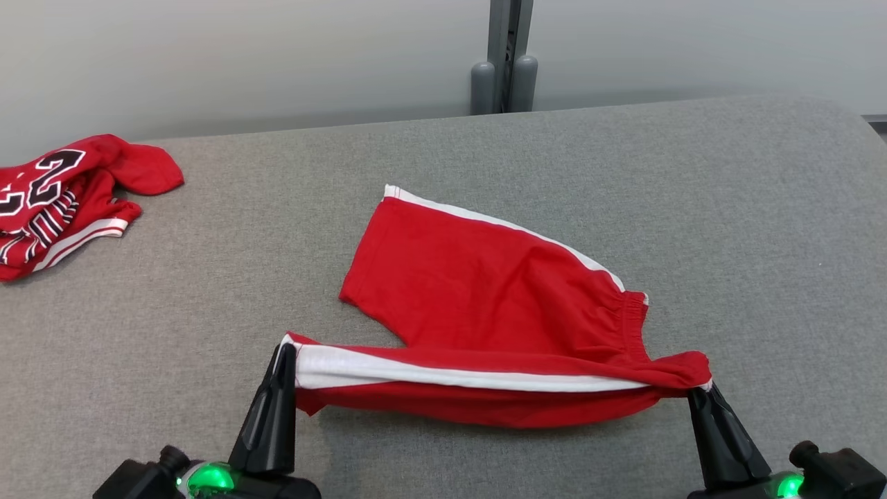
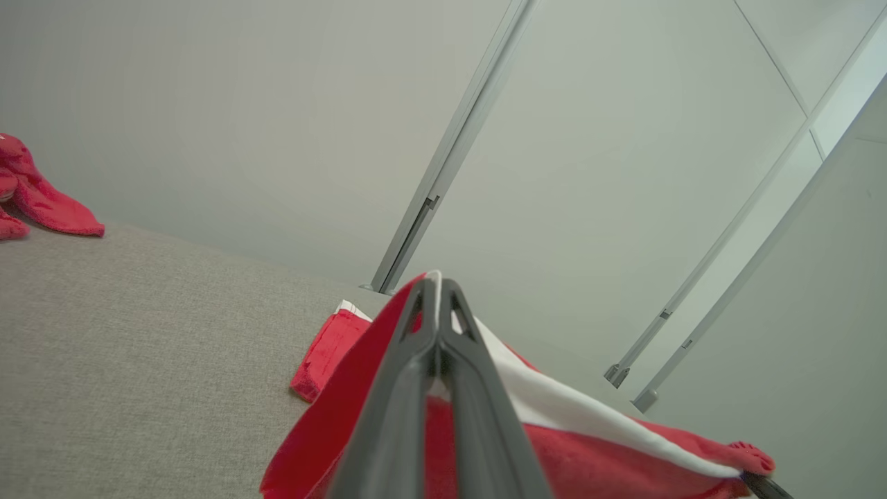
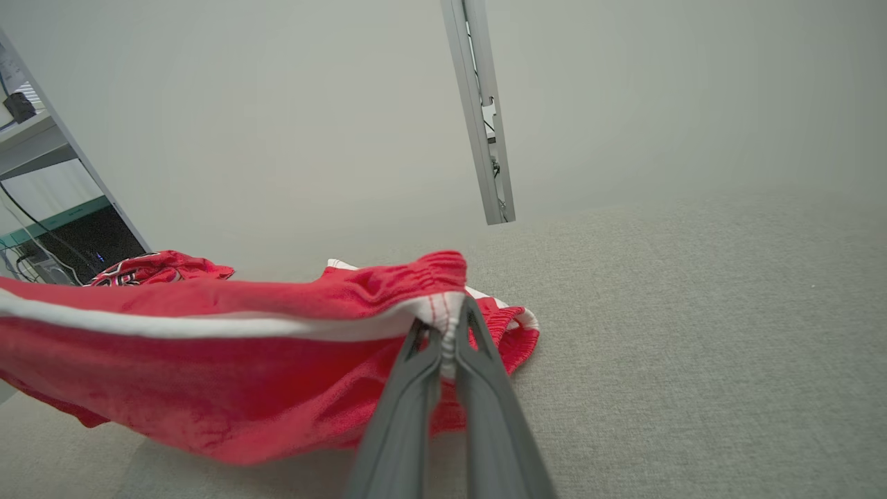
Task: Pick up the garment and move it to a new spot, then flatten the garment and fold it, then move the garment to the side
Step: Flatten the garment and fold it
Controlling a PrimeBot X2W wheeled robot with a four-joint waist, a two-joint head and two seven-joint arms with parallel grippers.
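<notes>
so the red shorts (image 1: 478,277) are mostly lying flat in the middle of the grey counter (image 1: 693,173), but the near side seam with the white stripe is lifted and stretched between both tools. left tool (image 1: 285,355) is clamped tight on the leg-hem corner of the shorts, right tool (image 1: 696,395) is pinched on the waistband corner at the other end. the held edge looks like it hangs just off the counter, hard to say for sure. a crumpled red jersey (image 1: 62,201) sits well off to the shorts' left
</notes>
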